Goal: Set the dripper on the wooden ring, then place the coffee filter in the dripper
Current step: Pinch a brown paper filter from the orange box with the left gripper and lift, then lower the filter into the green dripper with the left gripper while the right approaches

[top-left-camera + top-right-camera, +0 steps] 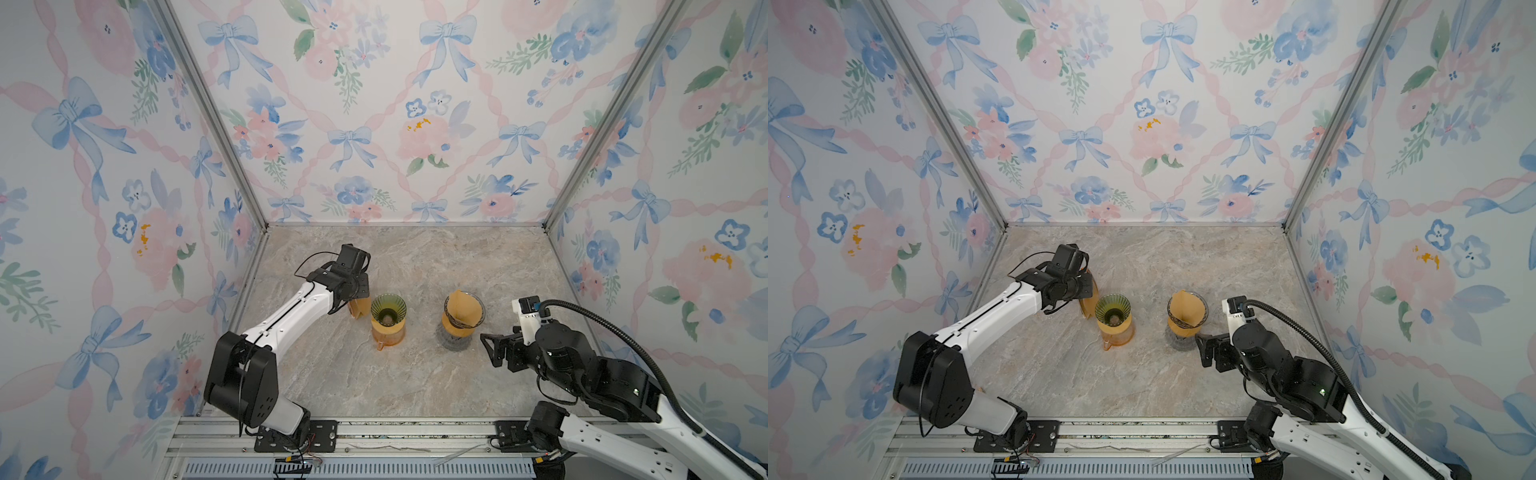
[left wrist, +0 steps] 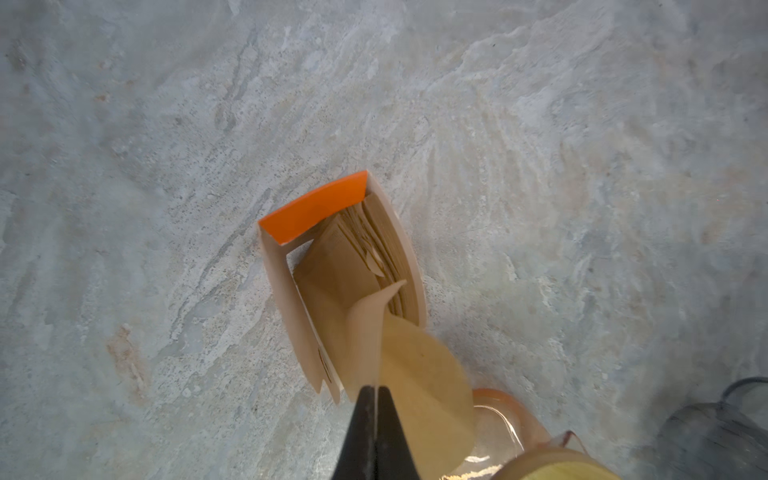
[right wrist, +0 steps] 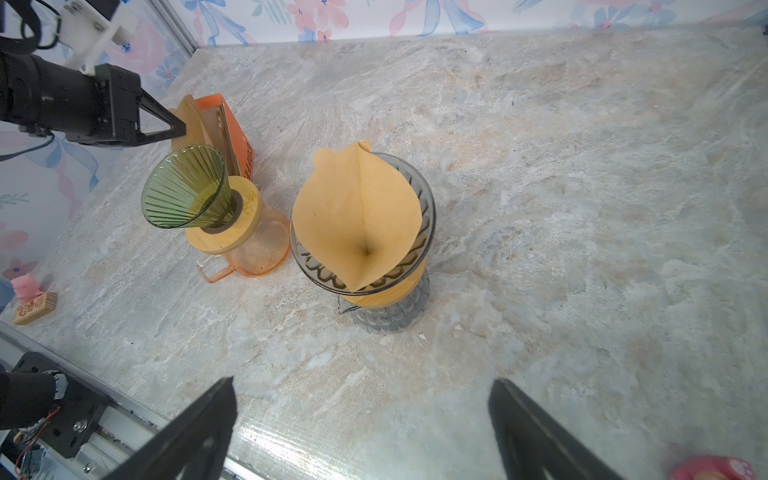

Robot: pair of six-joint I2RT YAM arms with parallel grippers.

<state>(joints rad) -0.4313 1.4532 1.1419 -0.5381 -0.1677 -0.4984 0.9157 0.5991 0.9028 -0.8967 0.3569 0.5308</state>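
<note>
An empty green ribbed dripper (image 1: 388,308) (image 1: 1112,309) (image 3: 183,187) stands on an orange glass carafe (image 1: 388,334) with a wooden lid. Just behind it and to its left stands an open orange box (image 2: 316,208) (image 3: 235,129) holding a stack of brown filters (image 2: 374,245). My left gripper (image 2: 376,388) (image 3: 178,129) is shut on the edge of one brown coffee filter (image 2: 419,374) (image 3: 191,120), held over the box mouth. In both top views the wrist hides those fingertips. My right gripper (image 3: 361,386) (image 1: 490,351) (image 1: 1202,351) hangs open and empty at the right.
A second, grey glass dripper (image 3: 424,203) (image 1: 478,307) stands on a grey glass carafe right of the orange one, with a brown filter (image 3: 357,216) (image 1: 1185,309) sitting in it. A small pink item on a wooden block (image 3: 31,297) lies by the front rail (image 1: 374,432). Floral walls close in three sides.
</note>
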